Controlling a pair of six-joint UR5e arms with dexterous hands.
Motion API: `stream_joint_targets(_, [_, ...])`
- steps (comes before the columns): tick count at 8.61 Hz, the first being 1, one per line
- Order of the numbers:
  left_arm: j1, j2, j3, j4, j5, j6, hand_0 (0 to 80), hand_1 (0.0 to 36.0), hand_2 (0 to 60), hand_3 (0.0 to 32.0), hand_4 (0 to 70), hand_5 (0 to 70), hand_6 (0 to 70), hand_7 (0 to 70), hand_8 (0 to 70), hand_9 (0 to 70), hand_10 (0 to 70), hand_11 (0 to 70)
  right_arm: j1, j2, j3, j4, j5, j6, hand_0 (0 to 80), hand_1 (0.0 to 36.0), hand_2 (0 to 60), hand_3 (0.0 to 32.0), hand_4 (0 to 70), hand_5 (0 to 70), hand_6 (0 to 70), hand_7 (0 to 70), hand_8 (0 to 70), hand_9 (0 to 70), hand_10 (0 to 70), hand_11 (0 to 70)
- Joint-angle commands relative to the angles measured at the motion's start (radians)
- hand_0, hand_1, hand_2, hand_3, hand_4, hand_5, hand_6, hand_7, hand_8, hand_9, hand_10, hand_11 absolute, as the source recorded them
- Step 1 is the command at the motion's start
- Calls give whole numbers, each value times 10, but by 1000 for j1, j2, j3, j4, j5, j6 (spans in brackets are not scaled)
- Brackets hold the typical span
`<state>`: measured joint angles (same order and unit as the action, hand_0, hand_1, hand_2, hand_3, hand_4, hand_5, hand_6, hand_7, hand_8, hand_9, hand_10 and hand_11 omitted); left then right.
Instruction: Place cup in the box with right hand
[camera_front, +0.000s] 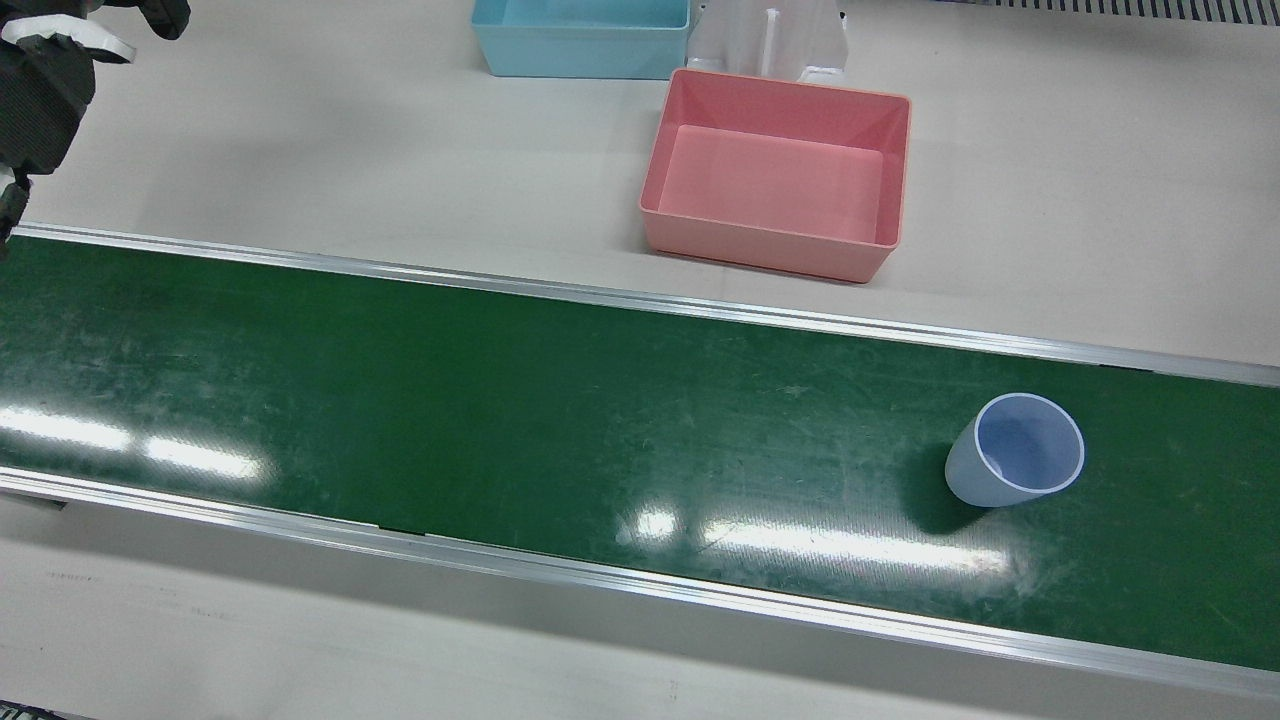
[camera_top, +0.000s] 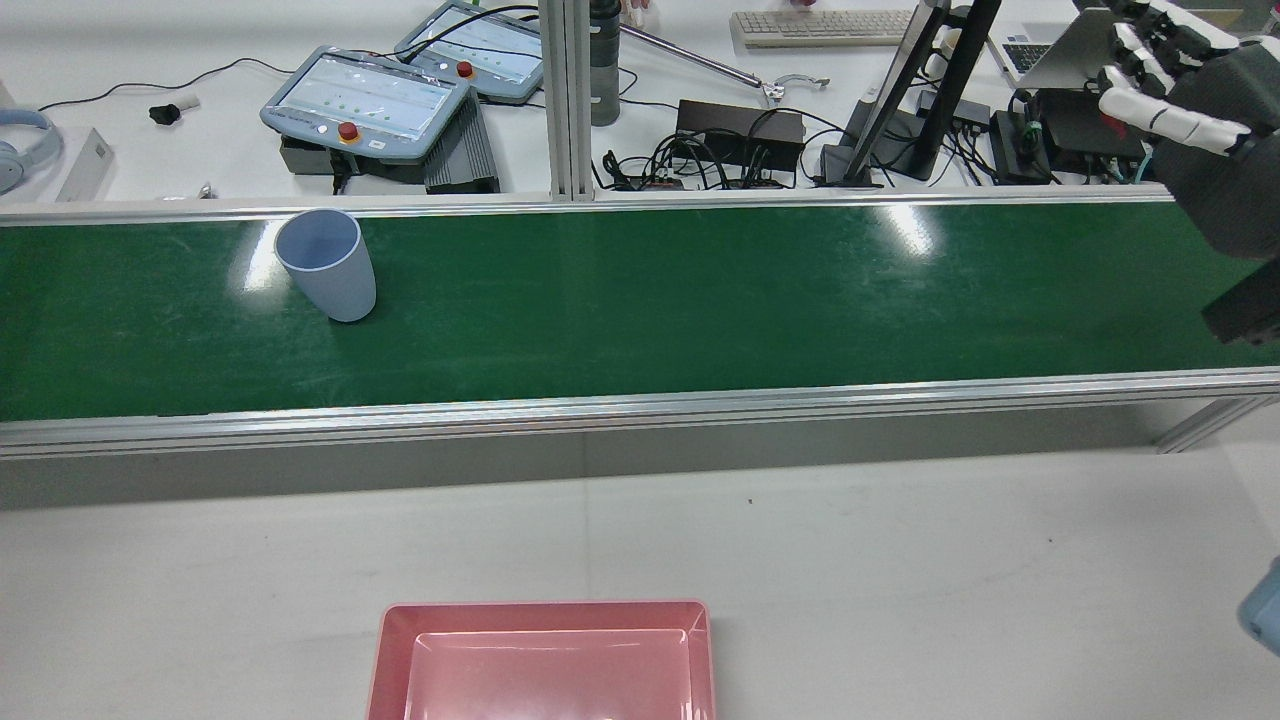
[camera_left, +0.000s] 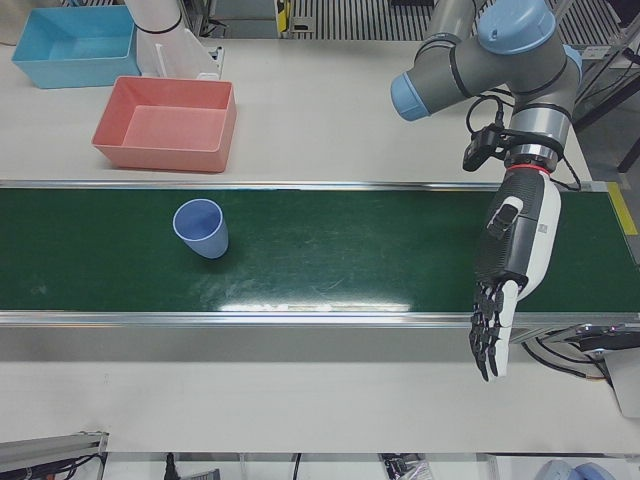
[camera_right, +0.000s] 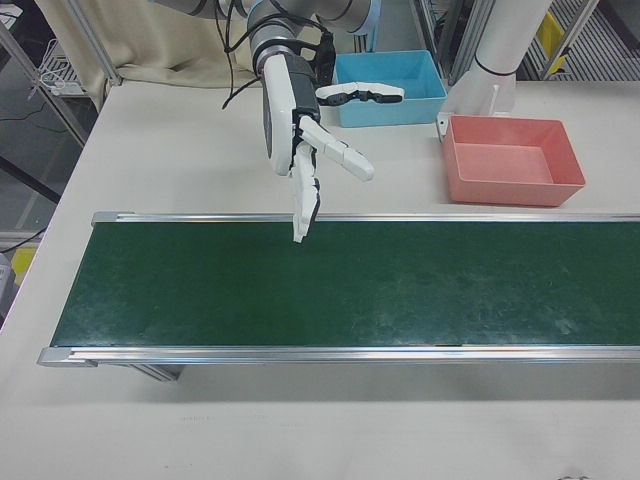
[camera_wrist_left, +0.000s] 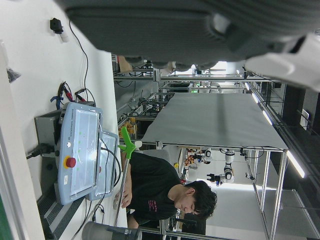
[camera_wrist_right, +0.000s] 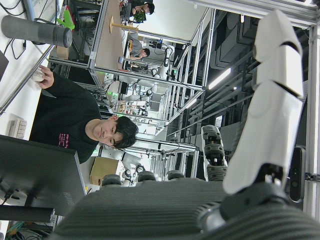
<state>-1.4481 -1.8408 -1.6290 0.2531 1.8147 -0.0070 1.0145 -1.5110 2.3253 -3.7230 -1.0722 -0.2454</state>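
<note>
A pale blue cup (camera_front: 1015, 452) (camera_top: 327, 264) (camera_left: 201, 229) stands upright on the green conveyor belt (camera_front: 500, 420), mouth up and nothing inside. The pink box (camera_front: 760, 250) (camera_top: 545, 608) (camera_left: 160, 157) (camera_right: 510, 190) sits on the white table beyond the belt, with nothing in it. My right hand (camera_right: 312, 155) (camera_front: 40, 80) (camera_top: 1180, 90) hovers open with fingers spread over the belt, far along the belt from the cup. My left hand (camera_left: 502, 285) hangs open, fingers pointing nearly level, over the belt's operator-side edge, well to the side of the cup.
A light blue box (camera_front: 580, 40) (camera_left: 70, 45) (camera_right: 390, 75) stands beside a white pedestal (camera_front: 770, 40) behind the pink box. Across the belt are teach pendants (camera_top: 365, 100), cables and a keyboard. A seated person shows in both hand views.
</note>
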Motion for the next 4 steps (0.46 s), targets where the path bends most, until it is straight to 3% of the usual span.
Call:
stream_joint_targets(1, [0,0,1,0,0,1,0,0,0,0,0,0,0,0,0,0,0,0,-1,0,0,0,0,0,498,225,133,0,0,52,3,0,0,0,0,0])
stream_joint_targets(3, [0,0,1,2,0,1,0,0,0,0,0,0,0,0,0,0,0,0,-1,2,2,0,0,0,499,222,133,0,0,54,23,30,0,0,0,1])
stream_joint_targets(4, [0,0,0,0,0,1,0,0,0,0,0,0,0,0,0,0,0,0,-1,2,2,0,0,0,499,215,126,0,0,59,50,149,8,47,13,42])
